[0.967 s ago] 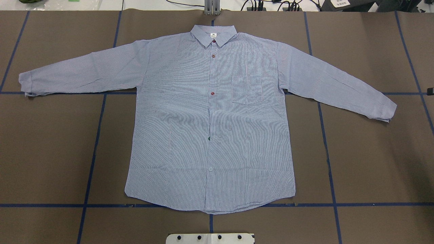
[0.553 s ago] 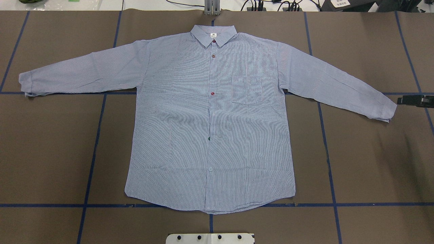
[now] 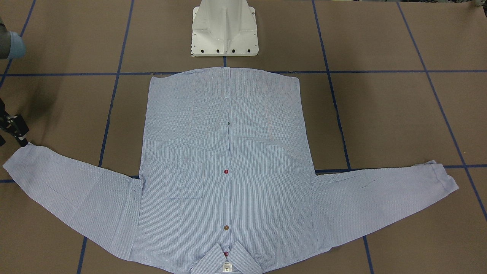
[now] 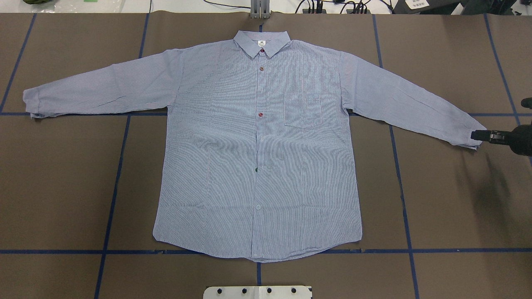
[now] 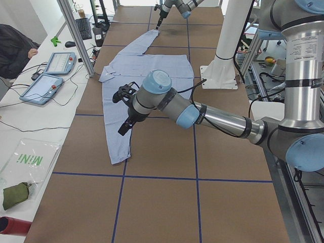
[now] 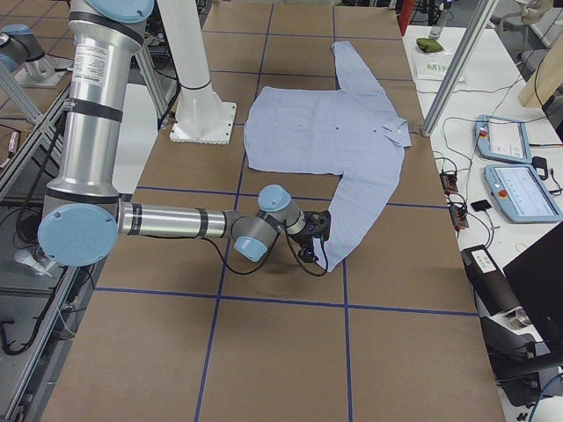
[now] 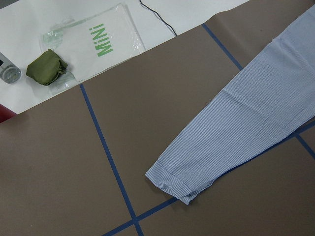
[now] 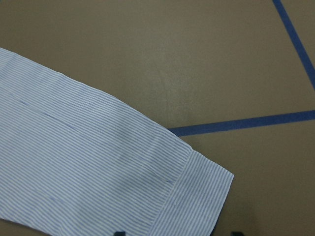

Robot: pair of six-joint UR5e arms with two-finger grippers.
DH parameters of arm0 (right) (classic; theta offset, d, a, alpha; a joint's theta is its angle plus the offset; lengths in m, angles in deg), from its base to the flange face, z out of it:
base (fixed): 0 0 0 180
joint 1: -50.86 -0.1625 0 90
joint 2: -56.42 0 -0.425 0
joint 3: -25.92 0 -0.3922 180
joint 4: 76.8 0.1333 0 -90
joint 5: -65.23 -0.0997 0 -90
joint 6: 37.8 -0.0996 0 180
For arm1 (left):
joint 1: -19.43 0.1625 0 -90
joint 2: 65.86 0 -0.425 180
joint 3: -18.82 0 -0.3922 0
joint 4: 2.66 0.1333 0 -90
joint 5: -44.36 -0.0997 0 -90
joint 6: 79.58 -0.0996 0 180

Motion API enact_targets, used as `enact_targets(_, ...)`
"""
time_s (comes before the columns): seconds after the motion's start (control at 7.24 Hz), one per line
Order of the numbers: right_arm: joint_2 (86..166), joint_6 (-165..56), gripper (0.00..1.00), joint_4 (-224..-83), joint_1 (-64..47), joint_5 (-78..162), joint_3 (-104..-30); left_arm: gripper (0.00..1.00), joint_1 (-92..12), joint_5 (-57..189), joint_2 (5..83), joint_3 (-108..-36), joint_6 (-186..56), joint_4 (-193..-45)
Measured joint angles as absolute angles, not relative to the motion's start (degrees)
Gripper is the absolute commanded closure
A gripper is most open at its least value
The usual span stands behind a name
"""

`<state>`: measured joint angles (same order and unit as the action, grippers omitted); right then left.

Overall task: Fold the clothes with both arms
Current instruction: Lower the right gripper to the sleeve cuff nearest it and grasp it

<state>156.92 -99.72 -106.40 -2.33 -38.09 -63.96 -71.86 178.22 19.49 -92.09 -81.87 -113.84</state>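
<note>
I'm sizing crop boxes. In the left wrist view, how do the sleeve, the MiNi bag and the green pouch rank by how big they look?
Largest: sleeve, even though the frame's edge cuts it off.
Next: bag.
Smallest: pouch, lying against the bag.

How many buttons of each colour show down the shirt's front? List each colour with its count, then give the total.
Red buttons: 2
Brown button: 1
Dark green button: 1
Pale button: 1
Total: 5
</note>
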Motion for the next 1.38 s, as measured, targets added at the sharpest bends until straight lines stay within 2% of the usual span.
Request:
enact_targets(0.69,156.75,-100.73,0.31,-106.24,-0.47,-36.97,-61.85,0.0,-71.84,178.22,19.49,-92.1,-81.87,-113.92)
enact_targets(1.11,156.51,-101.24,0.43,-106.18,0.14,-36.8,-61.79,0.0,-71.84,178.22,19.49,-92.1,-81.87,-113.93)
enact_targets(1.24,156.22,-102.06,0.56,-106.16,0.42,-36.67,-61.79,0.0,-71.84,178.22,19.49,-92.1,-81.87,-113.93)
enact_targets(1.38,155.94,-102.86,0.9,-106.15,0.82,-36.39,-61.78,0.0,-71.84,178.22,19.49,-92.1,-81.87,-113.93)
